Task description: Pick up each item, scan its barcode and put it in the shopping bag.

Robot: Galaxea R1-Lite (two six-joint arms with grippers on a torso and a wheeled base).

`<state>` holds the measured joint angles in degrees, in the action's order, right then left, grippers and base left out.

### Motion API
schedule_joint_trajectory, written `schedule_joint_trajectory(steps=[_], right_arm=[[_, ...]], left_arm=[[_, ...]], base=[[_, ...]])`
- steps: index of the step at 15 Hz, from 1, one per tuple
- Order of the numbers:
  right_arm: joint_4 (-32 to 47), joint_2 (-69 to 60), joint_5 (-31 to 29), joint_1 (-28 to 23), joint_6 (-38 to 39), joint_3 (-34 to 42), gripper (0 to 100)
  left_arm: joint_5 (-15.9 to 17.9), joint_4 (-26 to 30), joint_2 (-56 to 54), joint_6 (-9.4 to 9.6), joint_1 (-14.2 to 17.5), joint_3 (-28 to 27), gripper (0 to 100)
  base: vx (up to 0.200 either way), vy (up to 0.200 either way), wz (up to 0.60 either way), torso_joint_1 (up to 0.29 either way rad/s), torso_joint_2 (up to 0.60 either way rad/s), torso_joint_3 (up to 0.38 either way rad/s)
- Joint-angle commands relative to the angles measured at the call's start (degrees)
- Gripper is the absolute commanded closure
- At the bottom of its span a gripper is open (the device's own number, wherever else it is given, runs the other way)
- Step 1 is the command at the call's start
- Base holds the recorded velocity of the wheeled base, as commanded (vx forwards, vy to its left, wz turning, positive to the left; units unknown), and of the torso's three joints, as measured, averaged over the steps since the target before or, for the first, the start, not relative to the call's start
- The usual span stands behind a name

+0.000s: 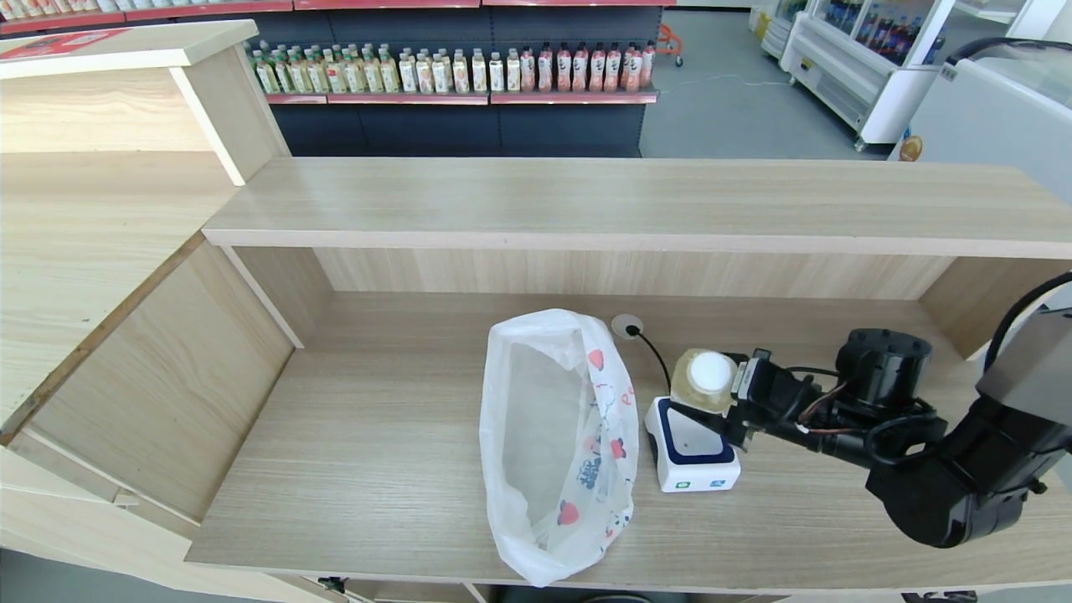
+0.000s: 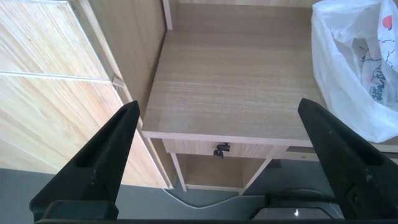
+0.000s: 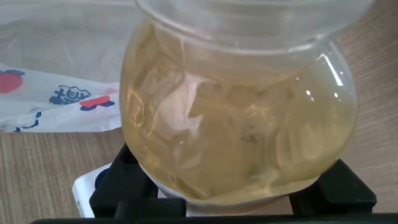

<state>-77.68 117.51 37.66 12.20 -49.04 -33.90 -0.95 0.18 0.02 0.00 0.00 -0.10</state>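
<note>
1. Jar [image 1: 706, 378], white-lidded, is pinched in the right gripper [image 1: 737, 394] over the barcode scanner [image 1: 691, 452].
2. Left gripper [image 2: 217, 106] is spread wide, holding nothing, off the counter's [image 1: 377, 469] near edge.
3. Shopping bag [image 1: 557, 435] lies just beside the scanner.

1. The shopping bag [image 1: 557, 444] is laid on the counter [image 1: 377, 469], near its middle, reaching the front edge.
2. The scanner [image 1: 691, 444] is set just right of the bag.
3. The jar [image 1: 706, 378] is held over the scanner's far end, gripped from the right by the right gripper [image 1: 732, 400].
4. A cable [image 1: 657, 356] is run from the scanner back to a socket [image 1: 626, 325] behind the bag.
</note>
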Motion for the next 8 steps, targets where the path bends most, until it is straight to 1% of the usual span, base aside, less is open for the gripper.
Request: schedule_joint_trajectory(steps=[1, 3, 4, 5, 6, 7, 8], right_arm=[[3.24, -12.92, -0.22, -0.07, 8.88, -0.02, 100], [7.89, -20.12, -0.22, -1.39, 12.13, 0.5, 100], [8.42, -21.88, -0.74, -1.74, 14.94, 0.59, 100], [8.51, -22.58, -2.94, -1.48, 19.86, 1.29, 100], [9.3, -24.08, -7.33, -0.69, 28.65, 2.61, 100], [11.23, -25.04, -10.41, 0.89, 34.28, 2.96, 100], [16.86, -27.59, -14.72, 3.44, 43.15, 3.05, 100]], left_arm=[[-0.02, -0.01, -0.02, 0.0, 0.0, 0.01, 0], [-0.02, -0.01, -0.02, 0.0, 0.0, 0.01, 0], [-0.02, -0.01, -0.02, 0.0, 0.0, 0.01, 0], [-0.02, -0.01, -0.02, 0.0, 0.0, 0.01, 0], [-0.02, -0.01, -0.02, 0.0, 0.0, 0.01, 0], [-0.02, -0.01, -0.02, 0.0, 0.0, 0.01, 0], [-0.02, -0.01, -0.02, 0.0, 0.0, 0.01, 0]], base=[[0.0, 0.0, 0.0, 0.0, 0.0, 0.0], [0.0, 0.0, 0.0, 0.0, 0.0, 0.0], [0.0, 0.0, 0.0, 0.0, 0.0, 0.0], [0.0, 0.0, 0.0, 0.0, 0.0, 0.0], [0.0, 0.0, 0.0, 0.0, 0.0, 0.0], [0.0, 0.0, 0.0, 0.0, 0.0, 0.0], [0.0, 0.0, 0.0, 0.0, 0.0, 0.0]])
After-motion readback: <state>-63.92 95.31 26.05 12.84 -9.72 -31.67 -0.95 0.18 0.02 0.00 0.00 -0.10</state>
